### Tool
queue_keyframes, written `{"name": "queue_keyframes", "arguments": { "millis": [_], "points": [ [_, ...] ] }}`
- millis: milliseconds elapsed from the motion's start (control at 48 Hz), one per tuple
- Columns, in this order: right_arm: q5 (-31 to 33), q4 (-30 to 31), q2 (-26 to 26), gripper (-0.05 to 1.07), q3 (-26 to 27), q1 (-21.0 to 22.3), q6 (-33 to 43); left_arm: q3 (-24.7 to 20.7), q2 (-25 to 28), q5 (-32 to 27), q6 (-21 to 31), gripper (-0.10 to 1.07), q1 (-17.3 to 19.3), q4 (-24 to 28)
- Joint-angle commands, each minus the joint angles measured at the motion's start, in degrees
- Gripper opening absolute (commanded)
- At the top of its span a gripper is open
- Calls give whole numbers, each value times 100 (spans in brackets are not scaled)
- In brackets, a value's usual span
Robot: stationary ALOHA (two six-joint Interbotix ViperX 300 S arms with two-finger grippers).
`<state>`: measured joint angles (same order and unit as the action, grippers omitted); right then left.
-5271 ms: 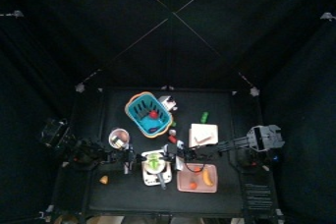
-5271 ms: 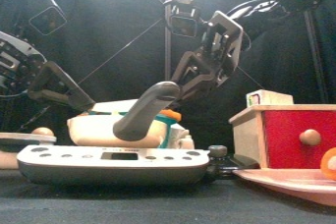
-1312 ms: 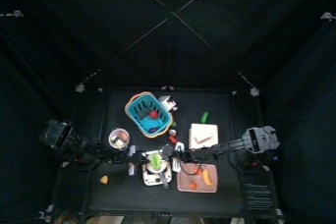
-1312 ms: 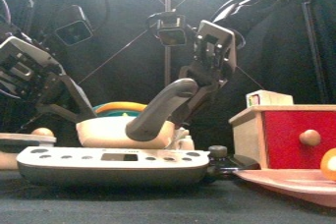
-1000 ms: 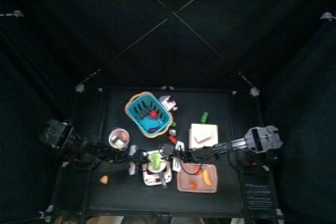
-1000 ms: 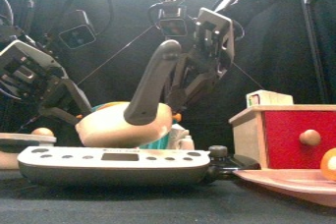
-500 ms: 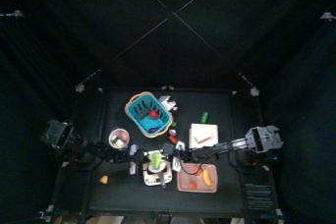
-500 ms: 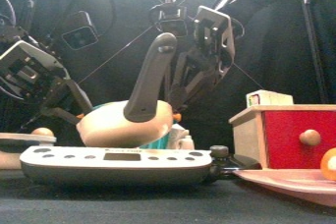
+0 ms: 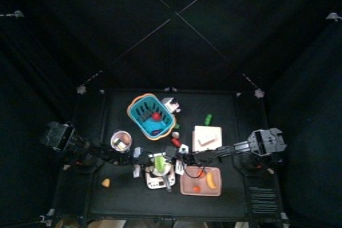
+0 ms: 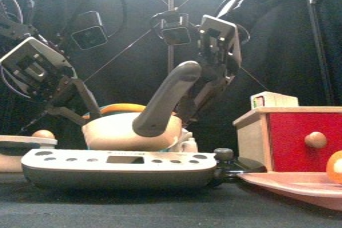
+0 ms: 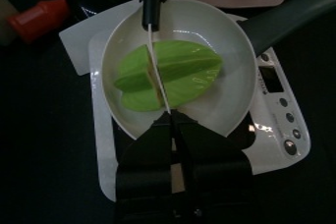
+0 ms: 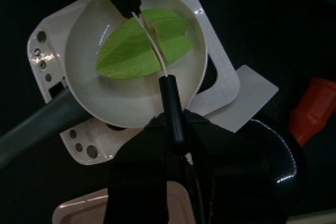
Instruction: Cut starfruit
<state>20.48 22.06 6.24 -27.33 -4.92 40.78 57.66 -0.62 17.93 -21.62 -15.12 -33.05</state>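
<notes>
While the glossy yellow-green starfruit [image 11: 168,75] lies in a white bowl [image 11: 223,120], a thin blade [image 11: 155,46] is pinched by the left pincer [image 11: 175,141]; the right pincer holds a black handle.

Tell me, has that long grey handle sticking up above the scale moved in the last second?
Yes. In the front view the grey handle stood nearly upright a second ago; now it leans lower, toward the red box, over the scale.

Both grippers [image 11: 168,120] [image 12: 165,85] lowered close together, jaws seemingly clamped
</notes>
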Motion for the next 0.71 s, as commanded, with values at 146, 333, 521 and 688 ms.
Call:
{"name": "queue_keyframes", "arguments": {
  "millis": [146, 333, 521, 688],
  "points": [
    [-9, 18, 211, 43, 193, 88, 18, -44, 114, -220, -9, 34, 62, 158],
    [0, 18, 299, 43, 229, 88, 18, -35, 141, -255, -9, 34, 70, 185],
    [62, 35, 299, 43, 272, 88, 18, -35, 141, -255, -9, 34, 70, 185],
    [220, 105, 193, 43, 352, 97, 9, -44, 167, -255, -9, 34, 70, 185]
  ]
}}
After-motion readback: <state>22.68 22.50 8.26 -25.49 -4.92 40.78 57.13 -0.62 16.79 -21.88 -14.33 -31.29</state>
